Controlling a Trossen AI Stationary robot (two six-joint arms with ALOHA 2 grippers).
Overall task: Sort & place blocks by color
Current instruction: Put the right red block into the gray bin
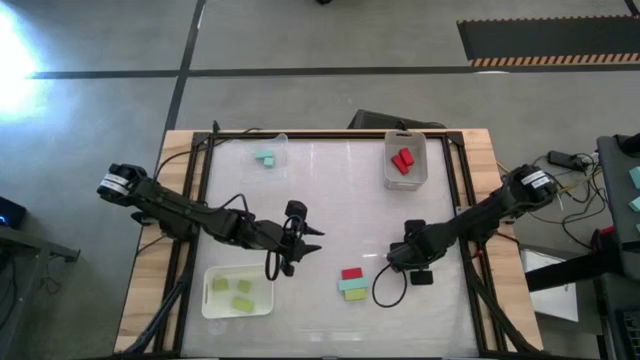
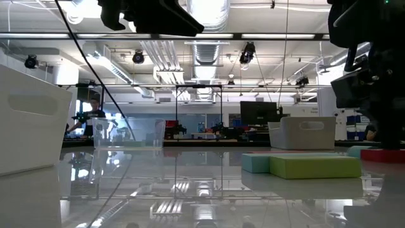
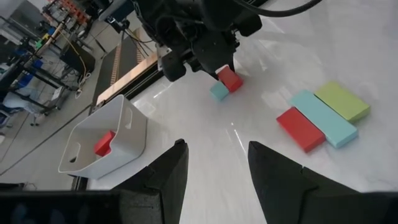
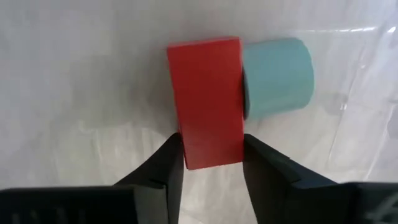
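Observation:
My right gripper points down at the table's right-centre and is shut on a small red block. A light teal block lies against that block's side. My left gripper hovers open over the table's centre, touching nothing. A red block, a teal block and a yellow-green block lie flat side by side on the table between the grippers, toward the near edge. The high view does not show the held block; the gripper covers it. My right gripper pinches the red block between its two fingers, one on each long side, at one end of the block. The fingers come from above, pointing down. The far end touches the teal block. Whether the red block is lifted off the table, I cannot tell.
A white tray at the far right holds red blocks. A clear tray at the far left holds teal blocks. A tray at the near left holds yellow-green blocks. Cables trail from both wrists onto the table.

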